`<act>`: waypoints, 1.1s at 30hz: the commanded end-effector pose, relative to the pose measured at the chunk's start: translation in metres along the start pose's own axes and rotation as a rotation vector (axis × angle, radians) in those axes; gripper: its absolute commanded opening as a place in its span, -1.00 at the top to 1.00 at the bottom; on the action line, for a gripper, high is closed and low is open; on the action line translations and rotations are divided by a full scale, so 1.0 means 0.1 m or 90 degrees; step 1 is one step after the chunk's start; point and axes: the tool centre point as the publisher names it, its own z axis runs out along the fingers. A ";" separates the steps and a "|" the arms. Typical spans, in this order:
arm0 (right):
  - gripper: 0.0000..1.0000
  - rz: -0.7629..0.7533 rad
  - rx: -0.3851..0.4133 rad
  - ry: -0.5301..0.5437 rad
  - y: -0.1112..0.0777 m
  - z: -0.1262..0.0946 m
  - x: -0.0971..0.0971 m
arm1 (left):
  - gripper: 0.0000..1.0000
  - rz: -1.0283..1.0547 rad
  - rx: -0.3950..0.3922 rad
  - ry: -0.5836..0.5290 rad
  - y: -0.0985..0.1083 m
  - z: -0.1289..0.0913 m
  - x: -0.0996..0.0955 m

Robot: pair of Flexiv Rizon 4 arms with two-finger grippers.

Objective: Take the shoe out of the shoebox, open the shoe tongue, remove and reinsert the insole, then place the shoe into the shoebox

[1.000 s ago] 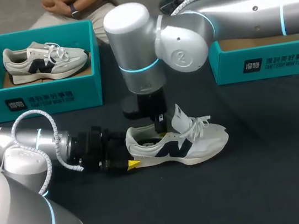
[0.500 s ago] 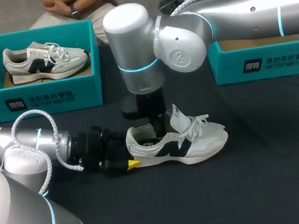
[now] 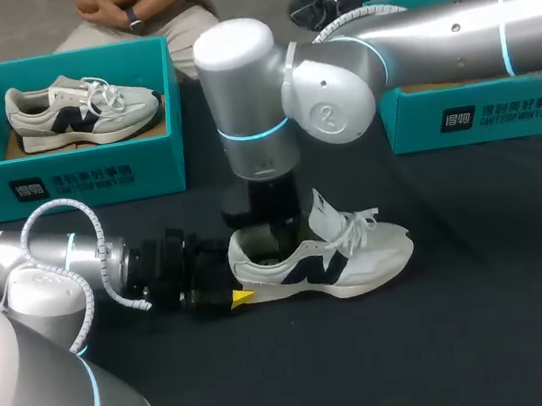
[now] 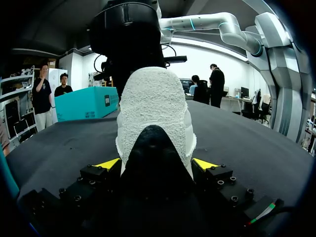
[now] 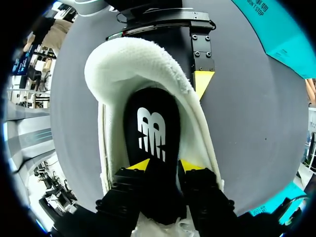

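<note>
Robotics lab: silver robot arms (image 3: 428, 29) over a black table (image 3: 452, 339) with a shoebox (image 3: 76, 180).

The head camera looked down from above and behind the robot on the black desk (image 3: 463, 277), with the white-and-grey sneaker (image 3: 354, 257) at mid-frame, fairly far off. The left wrist camera sat low and very near the sneaker's heel, facing level along the desk. The right wrist camera faced straight down, close over the black insole (image 5: 150, 128) inside. All three shared the sneaker.
</note>
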 end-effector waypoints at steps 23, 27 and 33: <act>1.00 0.000 0.018 0.059 0.02 0.40 0.20 | 1.00 0.001 -0.001 0.000 0.04 0.02 0.00; 1.00 0.000 0.017 0.054 0.01 0.33 0.21 | 1.00 0.001 -0.001 0.000 0.04 0.02 0.00; 1.00 0.006 0.012 0.045 -0.02 0.18 0.27 | 1.00 0.001 -0.001 0.000 0.04 0.02 0.00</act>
